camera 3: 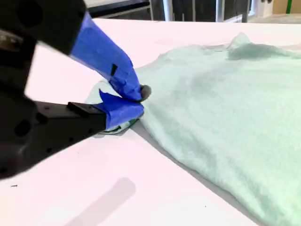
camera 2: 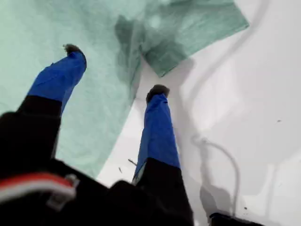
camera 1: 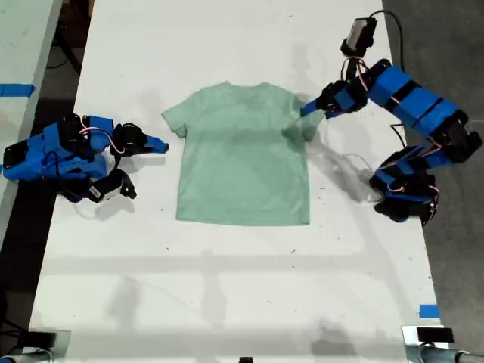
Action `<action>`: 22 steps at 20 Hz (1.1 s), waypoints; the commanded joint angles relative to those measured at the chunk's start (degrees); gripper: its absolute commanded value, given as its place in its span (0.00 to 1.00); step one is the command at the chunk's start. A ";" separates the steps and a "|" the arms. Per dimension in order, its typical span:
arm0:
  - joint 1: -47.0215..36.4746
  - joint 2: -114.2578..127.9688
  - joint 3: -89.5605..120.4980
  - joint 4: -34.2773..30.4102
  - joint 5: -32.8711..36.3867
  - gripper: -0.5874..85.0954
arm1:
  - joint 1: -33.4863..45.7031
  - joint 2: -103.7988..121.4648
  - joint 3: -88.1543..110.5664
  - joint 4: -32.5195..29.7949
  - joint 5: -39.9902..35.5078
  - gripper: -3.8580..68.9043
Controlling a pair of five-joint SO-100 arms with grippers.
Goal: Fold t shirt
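Note:
The pale mint-green t shirt lies flat in the middle of the white table, neck toward the far edge. My first gripper hovers open over the sleeve at the exterior view's right. In the first wrist view, my first gripper has one blue fingertip over the t shirt body and the other by its side edge, close to the rumpled sleeve. My second gripper lies low on the table, just short of the other sleeve. In the second wrist view, my second gripper is shut beside that sleeve's edge on the t shirt.
The white table has bare surface in front of the shirt. A thin cable trails near the base of the arm at the exterior view's right. Blue tape marks the near corner at that side. A second table stands at the exterior view's left.

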 commanded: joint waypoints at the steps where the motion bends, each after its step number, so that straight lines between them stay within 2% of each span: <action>1: 1.14 0.53 2.46 0.18 -0.09 0.00 | 7.29 -10.28 -7.21 -5.19 -4.66 0.44; 3: 1.14 0.53 2.46 0.18 -0.09 0.00 | 10.99 -16.61 -7.12 -8.79 -5.62 0.44; 7: 1.32 0.53 2.46 0.18 -0.09 0.00 | 12.66 -23.38 -7.56 -11.51 -5.98 0.39; 9: 1.14 0.53 2.46 0.18 -0.09 0.00 | 12.66 -27.42 -8.26 -15.29 -7.91 0.24; 10: 1.32 0.53 2.46 0.18 -0.09 0.00 | 12.30 -29.09 -10.11 -15.56 -8.53 0.07; 11: 1.49 0.53 2.46 0.18 -0.09 0.00 | 11.78 -29.88 -11.60 -15.29 -9.32 0.07; 15: 1.41 0.53 2.46 0.18 -0.09 0.00 | 10.72 -23.91 -13.97 -11.25 -8.88 0.07; 18: 1.41 0.53 2.46 0.18 -0.09 0.00 | 8.79 -16.17 -17.93 -5.01 -8.09 0.07; 20: 1.14 0.53 2.46 0.18 -0.09 0.00 | 3.87 -15.38 -25.66 0.09 -6.94 0.08; 22: 1.05 0.53 2.46 0.18 -0.18 0.00 | -2.46 -16.61 -32.34 2.11 -4.83 0.08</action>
